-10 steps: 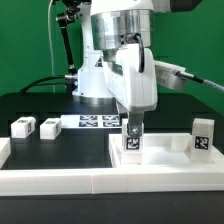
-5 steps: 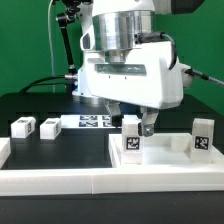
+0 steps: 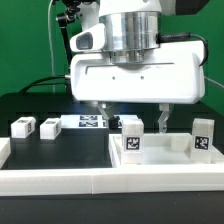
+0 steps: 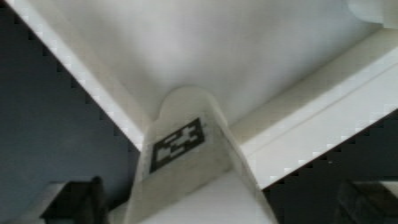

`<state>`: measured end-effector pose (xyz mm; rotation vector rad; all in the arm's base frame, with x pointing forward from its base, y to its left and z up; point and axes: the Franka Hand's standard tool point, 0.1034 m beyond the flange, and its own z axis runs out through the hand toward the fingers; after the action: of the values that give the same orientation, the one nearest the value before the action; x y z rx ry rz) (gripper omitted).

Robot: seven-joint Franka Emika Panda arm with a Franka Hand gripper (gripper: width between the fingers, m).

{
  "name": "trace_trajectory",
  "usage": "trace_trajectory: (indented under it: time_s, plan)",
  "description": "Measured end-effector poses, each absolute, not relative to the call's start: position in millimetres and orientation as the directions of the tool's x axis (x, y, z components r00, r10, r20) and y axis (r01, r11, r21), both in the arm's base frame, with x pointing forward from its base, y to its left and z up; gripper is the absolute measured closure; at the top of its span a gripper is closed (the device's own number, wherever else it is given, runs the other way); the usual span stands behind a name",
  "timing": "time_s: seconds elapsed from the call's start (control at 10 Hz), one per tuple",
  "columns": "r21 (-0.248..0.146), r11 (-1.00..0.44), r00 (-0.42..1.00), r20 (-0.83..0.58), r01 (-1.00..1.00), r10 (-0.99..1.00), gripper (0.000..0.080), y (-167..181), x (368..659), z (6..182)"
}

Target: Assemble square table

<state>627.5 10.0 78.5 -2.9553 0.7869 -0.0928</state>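
The white square tabletop point(image 3: 152, 160) lies at the front of the exterior view's right, rim up. A white tagged leg point(image 3: 131, 138) stands upright on its left corner, and a second leg point(image 3: 203, 136) stands at its right edge. My gripper point(image 3: 130, 122) hangs just above the first leg, open wide, with one finger point(image 3: 98, 113) on each side and neither touching it. In the wrist view the same leg point(image 4: 178, 150) rises between my dark fingertips point(image 4: 71, 200) against the pale tabletop point(image 4: 214, 50). Nothing is held.
Two loose white legs point(image 3: 22, 127) point(image 3: 48, 127) lie on the black table at the exterior view's left. The marker board point(image 3: 90, 122) lies to their right. A long white border wall point(image 3: 60, 178) runs along the front edge. Cables hang behind the arm.
The hand has turned about its vertical axis, so its broad face now shows. Its fingers, close against the leg a second ago, now stand wide apart from it. The leg stays upright.
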Motion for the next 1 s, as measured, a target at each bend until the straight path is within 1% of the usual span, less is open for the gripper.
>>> trace_trajectory:
  time_s: [0.1, 0.5, 0.6, 0.7, 0.8, 0.9, 1.0]
  plan:
    - [-0.090, -0.905, 0.906, 0.046, -0.415, -0.420, 0.0150, 10.4, 627.7, 78.7]
    - [-0.066, -0.981, 0.980, 0.069, -0.185, -0.189, 0.0150, 12.9, 628.4, 79.2]
    - [-0.062, -0.989, 0.988, 0.073, -0.132, -0.136, 0.0240, 12.2, 628.5, 79.3]
    - [-0.064, -0.987, 0.986, 0.071, -0.148, -0.152, 0.0240, 12.6, 628.5, 79.2]
    - [-0.063, -0.987, 0.986, 0.072, -0.148, -0.152, 0.0450, 11.4, 628.6, 79.4]
    - [-0.062, -0.987, 0.985, 0.072, -0.150, -0.155, 0.0502, 9.6, 628.7, 79.5]
    - [-0.062, -0.987, 0.985, 0.072, -0.151, -0.155, 0.0502, 9.4, 628.7, 79.5]
